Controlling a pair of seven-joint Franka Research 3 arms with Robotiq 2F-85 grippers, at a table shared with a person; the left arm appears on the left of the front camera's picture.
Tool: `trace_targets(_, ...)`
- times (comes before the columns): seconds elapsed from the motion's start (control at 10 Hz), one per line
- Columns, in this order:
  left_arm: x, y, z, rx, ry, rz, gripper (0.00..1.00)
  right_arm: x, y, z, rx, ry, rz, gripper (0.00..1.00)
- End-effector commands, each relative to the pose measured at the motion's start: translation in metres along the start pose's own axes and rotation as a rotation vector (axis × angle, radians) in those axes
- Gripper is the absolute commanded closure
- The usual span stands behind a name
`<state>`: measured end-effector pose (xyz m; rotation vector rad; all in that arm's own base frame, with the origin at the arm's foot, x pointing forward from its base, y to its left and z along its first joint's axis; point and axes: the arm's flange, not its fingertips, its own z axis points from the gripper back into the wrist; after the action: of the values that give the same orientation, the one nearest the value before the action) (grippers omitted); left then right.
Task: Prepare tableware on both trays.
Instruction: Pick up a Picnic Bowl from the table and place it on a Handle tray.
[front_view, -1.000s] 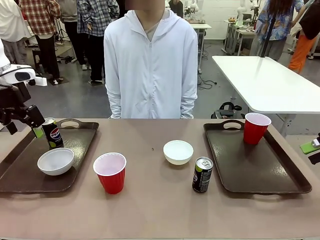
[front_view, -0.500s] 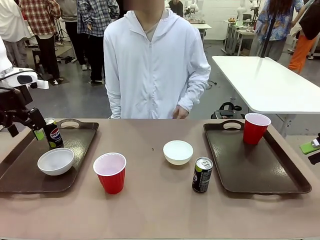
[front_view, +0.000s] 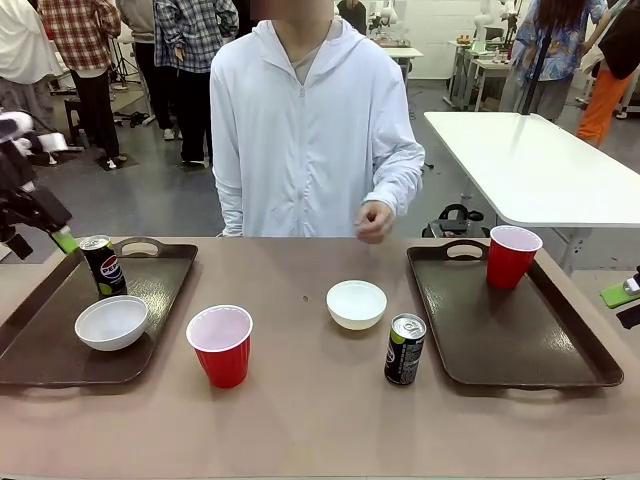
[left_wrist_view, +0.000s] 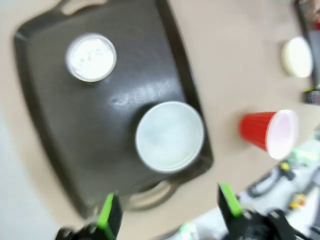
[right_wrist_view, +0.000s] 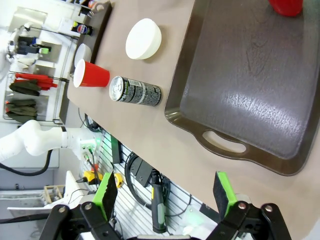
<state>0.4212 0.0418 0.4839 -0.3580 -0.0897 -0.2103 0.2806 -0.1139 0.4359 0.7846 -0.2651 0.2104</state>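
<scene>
Gaping empty, left gripper (left_wrist_view: 168, 210) and right gripper (right_wrist_view: 165, 192) hang by dark brown rectangular plastic trays: left tray (front_view: 160, 290) holds dark drink can (front_view: 104, 265) and round white bowl (front_view: 111, 322), right tray (front_view: 520, 340) a red plastic cup (front_view: 512, 256).

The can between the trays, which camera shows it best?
The front view: the can stands sharp and unobstructed. The right wrist view shows the can clearly too, sideways; the left wrist view catches a blurred sliver.
</scene>
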Motion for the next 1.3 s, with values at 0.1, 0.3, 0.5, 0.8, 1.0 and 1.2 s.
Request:
trace_targets(0.1,-0.006,0.06,0.024,-0.305,-0.06,0.032,0.0,0.0,0.0,0.0,0.012,-0.003,0.003,0.0)
trace_targets(0.3,-0.03,0.098,0.029,-0.437,-0.14,0.096,0.0,-0.007,0.02,-0.007,-0.105,0.091,0.015,0.0)
trace_targets(0.5,-0.041,0.131,0.038,-0.489,-0.207,0.175,0.0,0.017,0.081,-0.02,-0.349,0.181,-0.02,0.0)
trace_targets(0.8,-0.067,0.165,0.046,-0.572,-0.247,0.189,0.0,0.042,0.15,-0.044,-0.507,0.237,-0.055,0.0)
trace_targets(1.0,-0.075,0.163,0.037,-0.511,-0.23,0.138,0.0,0.046,0.164,-0.058,-0.563,0.288,-0.074,0.0)
trace_targets(1.2,-0.075,0.16,0.04,-0.539,-0.238,0.217,0.0,0.038,0.159,-0.049,-0.507,0.199,-0.035,0.0)
